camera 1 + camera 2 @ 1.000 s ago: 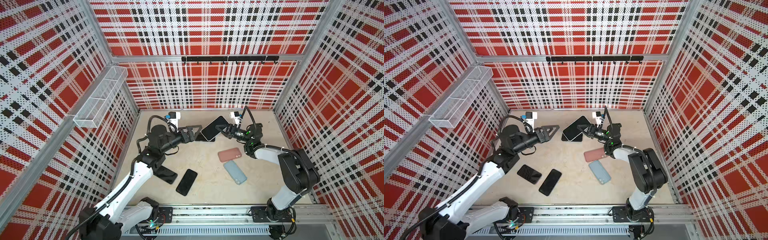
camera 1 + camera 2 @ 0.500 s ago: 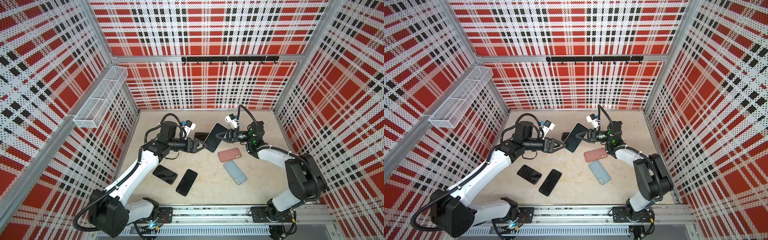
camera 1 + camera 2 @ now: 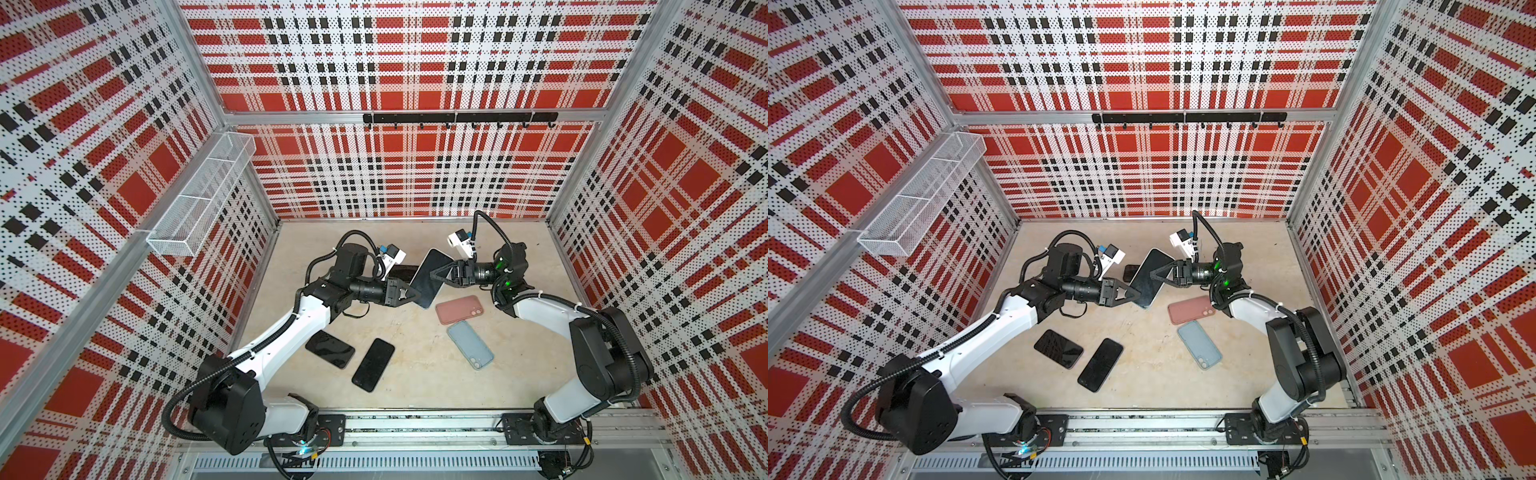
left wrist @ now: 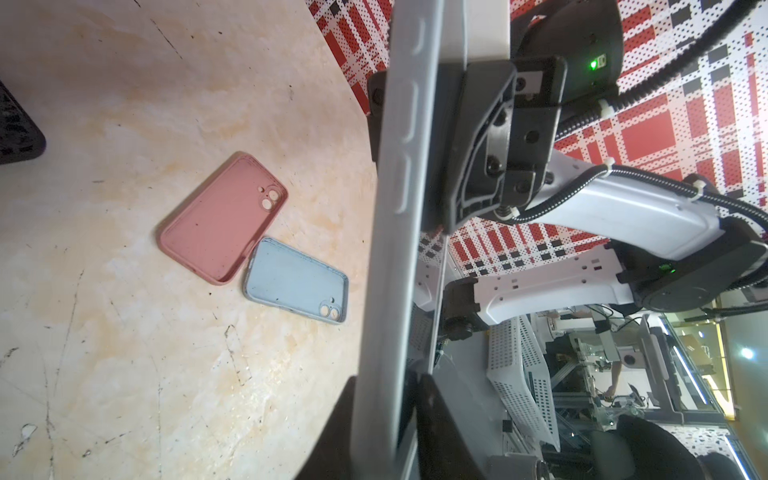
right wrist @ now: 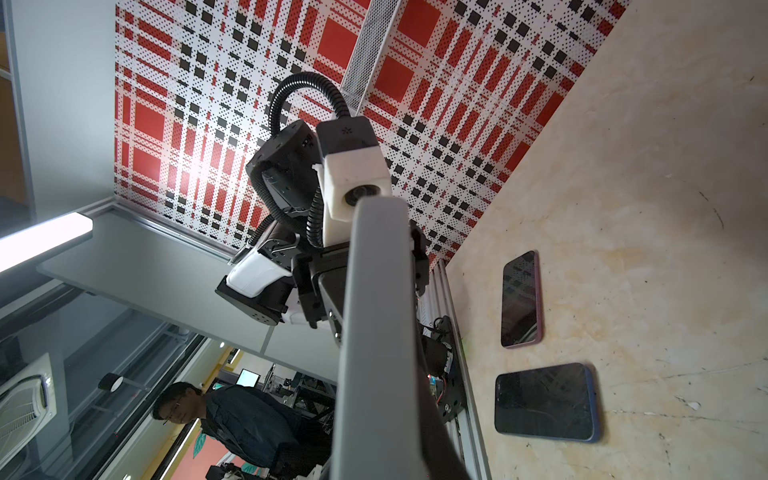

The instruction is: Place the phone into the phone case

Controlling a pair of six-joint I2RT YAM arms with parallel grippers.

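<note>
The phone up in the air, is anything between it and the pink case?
Nothing visible does. The left gripper and right gripper hold the phone in the air; the pink case lies open and empty nearby, bare table between.

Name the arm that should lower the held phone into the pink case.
Right. The right hand grips the phone on the side where the pink case lies, close by; the left hand grips the opposite corner, farther from that case.

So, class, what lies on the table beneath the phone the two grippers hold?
A dark flat object pokes out from beneath the held phone, lying on the table. The rest of it is covered, but it is a phone.
</note>
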